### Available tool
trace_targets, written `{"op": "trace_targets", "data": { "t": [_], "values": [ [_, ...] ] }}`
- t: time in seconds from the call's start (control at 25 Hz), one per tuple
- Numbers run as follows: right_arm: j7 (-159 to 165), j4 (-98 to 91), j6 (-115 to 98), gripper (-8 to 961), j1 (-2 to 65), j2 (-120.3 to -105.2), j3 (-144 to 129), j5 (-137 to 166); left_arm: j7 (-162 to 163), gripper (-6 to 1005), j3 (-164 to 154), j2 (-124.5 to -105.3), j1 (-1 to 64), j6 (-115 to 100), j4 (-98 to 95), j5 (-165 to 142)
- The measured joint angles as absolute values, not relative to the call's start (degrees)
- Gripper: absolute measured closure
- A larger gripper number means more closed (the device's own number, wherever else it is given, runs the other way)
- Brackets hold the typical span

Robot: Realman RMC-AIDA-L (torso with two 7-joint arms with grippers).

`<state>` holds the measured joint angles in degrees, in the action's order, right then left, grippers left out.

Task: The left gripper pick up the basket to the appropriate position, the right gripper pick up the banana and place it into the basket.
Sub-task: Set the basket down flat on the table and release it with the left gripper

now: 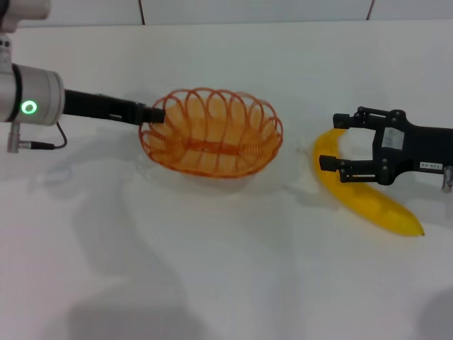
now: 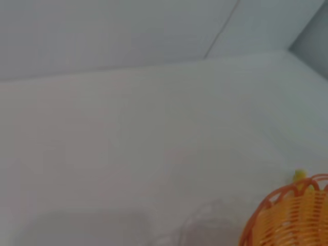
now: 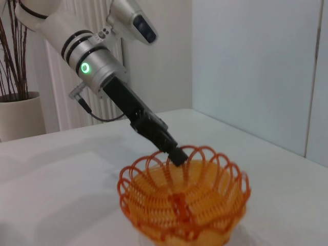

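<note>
Head view: left tool (image 1: 157,117) pinches basket (image 1: 211,132) rim; right tool (image 1: 331,143) spread above banana (image 1: 361,188).

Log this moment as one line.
left hand: on basket rim | right hand: open, above banana | banana: on table

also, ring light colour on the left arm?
Green ring light on the white section; clearest in the head view.
</note>
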<state>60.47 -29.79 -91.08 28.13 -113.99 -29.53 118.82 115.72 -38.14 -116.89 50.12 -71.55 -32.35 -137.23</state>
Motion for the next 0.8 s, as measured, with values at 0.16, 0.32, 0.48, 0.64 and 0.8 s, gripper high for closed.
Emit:
{"op": "trace_targets", "data": {
  "t": [0.16,0.32,0.48,0.64,0.8],
  "values": [
    [60.47,-29.79,-91.23,168,28.43,-114.00,-29.53,118.82,117.72,944,-38.16,-116.93,51.18,-70.20,-30.78,-140.82],
    [60.47,-29.79,-91.34,170,28.58,-114.09,-29.53,118.82,119.14,945,-38.19,-116.90,51.17,-68.86,-30.48,-141.89],
    [60.47,-29.79,-91.44,171,28.60,-114.09,-29.53,118.82,119.70,937,-38.20,-116.87,51.22,-68.02,-30.58,-141.98],
    [60.47,-29.79,-91.48,173,28.74,-114.08,-29.53,118.82,121.14,928,-38.17,-116.71,51.54,-65.97,-30.68,-142.76],
    [60.85,-29.79,-91.50,175,28.78,-114.08,-29.53,118.82,121.35,920,-38.14,-116.82,51.95,-65.87,-30.45,-143.44]
  ]
}}
